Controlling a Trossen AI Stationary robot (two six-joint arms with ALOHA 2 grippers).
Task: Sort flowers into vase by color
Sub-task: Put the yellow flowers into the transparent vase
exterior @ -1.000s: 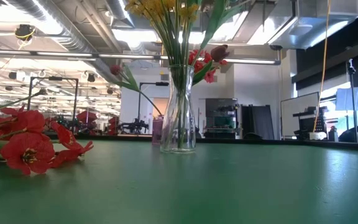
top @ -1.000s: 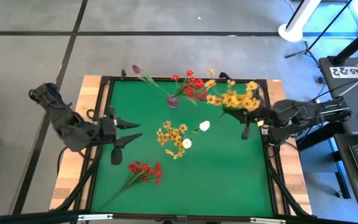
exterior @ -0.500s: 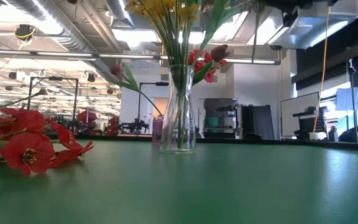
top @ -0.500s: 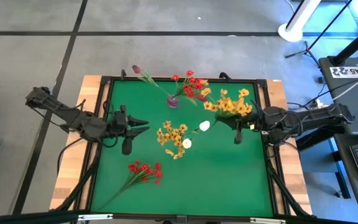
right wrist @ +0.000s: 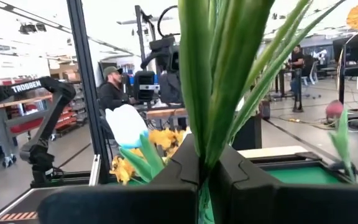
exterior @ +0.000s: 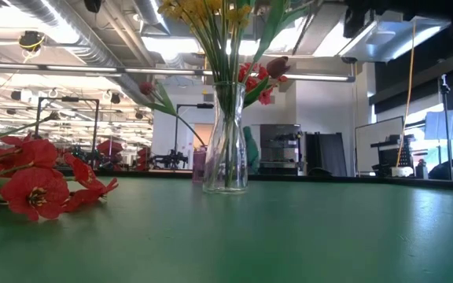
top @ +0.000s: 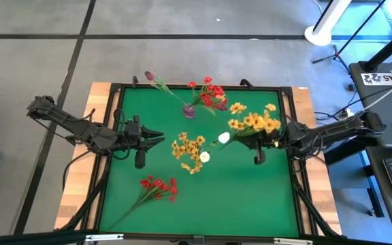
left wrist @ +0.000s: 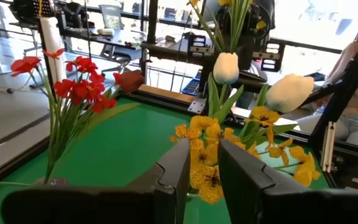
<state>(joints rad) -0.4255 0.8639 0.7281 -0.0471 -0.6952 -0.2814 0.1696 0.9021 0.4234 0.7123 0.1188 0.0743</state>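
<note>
A clear glass vase [top: 193, 154] [exterior: 226, 149] stands mid-table, holding yellow-orange flowers and white tulip buds [top: 223, 137]. A small purple vase [top: 189, 111] at the far edge holds red flowers [top: 211, 94] and a dark maroon bud [top: 150, 75]. Another red cluster [top: 158, 186] [exterior: 34, 189] lies on the green mat near the left front. My right gripper [top: 267, 141] [right wrist: 199, 168], right of the glass vase, is shut on a yellow-orange bunch [top: 253, 122]. My left gripper [top: 156, 137] [left wrist: 204, 168] hovers left of the glass vase, pointing at it, narrowly open with nothing between its fingers. My right gripper pinches the bunch's green stems and leaves [right wrist: 205, 140] together between its two fingers. The fingers come nearly level from the table's right side and lie across the stems. The bunch stands up from the fingers, its blooms [top: 253, 122] above, lifted clear of the mat.
A black frame [top: 114, 122] rims the green mat [top: 237, 197], and wooden table edges show outside it. Bare mat lies in the near right part. A person [right wrist: 110, 87] shows in the room beyond the table.
My right gripper has sunk and come a little toward the near edge with the yellow-orange bunch, which stays upright in its hold. My left gripper has come down, stretched toward the glass vase, and narrowed the gap between its fingers.
</note>
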